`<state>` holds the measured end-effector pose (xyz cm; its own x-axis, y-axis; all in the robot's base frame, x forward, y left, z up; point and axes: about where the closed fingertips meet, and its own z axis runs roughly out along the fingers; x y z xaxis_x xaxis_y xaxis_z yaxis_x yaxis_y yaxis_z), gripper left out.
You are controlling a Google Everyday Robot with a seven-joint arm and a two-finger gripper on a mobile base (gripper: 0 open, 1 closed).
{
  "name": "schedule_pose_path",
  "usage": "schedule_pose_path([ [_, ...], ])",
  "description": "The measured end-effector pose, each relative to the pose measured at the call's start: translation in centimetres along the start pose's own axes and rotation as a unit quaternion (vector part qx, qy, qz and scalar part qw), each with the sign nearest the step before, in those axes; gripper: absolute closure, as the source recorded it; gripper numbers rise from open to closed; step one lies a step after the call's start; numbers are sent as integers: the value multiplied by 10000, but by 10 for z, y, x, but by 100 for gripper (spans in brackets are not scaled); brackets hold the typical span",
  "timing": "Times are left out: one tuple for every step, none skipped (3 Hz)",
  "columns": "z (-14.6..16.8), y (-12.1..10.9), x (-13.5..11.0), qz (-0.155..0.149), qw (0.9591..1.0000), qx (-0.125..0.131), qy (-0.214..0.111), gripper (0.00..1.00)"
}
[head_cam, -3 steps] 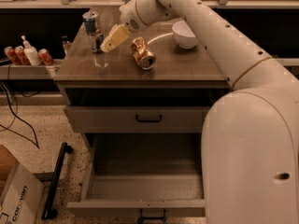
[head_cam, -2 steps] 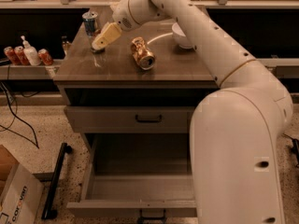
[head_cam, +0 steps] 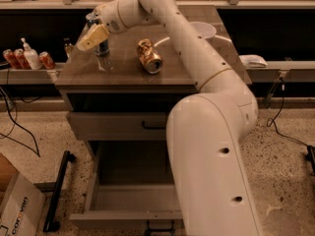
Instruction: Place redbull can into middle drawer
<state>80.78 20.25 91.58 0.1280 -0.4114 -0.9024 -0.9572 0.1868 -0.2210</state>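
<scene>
The redbull can (head_cam: 103, 47) stands upright near the back left corner of the cabinet top (head_cam: 123, 73). My gripper (head_cam: 91, 37) is at the can, covering its upper left side; I cannot tell if it touches the can. The middle drawer (head_cam: 129, 196) is pulled open below, its grey floor bare where it shows. My arm hides the drawer's right part.
A dented gold can (head_cam: 150, 57) lies on the top, right of the redbull can. A white bowl (head_cam: 203, 29) sits at the back. The upper drawer (head_cam: 118, 126) is closed. Cans and a bottle (head_cam: 31, 56) stand on the left shelf. A cardboard box (head_cam: 15, 208) and black bar (head_cam: 59, 191) lie on the floor at left.
My gripper has moved left across the cabinet top, from beside the gold can to the redbull can. The cans and drawers have not moved.
</scene>
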Motion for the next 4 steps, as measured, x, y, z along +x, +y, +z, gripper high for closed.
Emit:
schedule_pose_path([
  [19, -7, 0, 211, 9994, -6, -279, 19],
  [17, -18, 5, 419, 9982, 182, -396, 49],
  [9, -23, 7, 513, 9972, 305, -453, 73],
  [-19, -18, -6, 429, 9968, 268, -614, 95],
])
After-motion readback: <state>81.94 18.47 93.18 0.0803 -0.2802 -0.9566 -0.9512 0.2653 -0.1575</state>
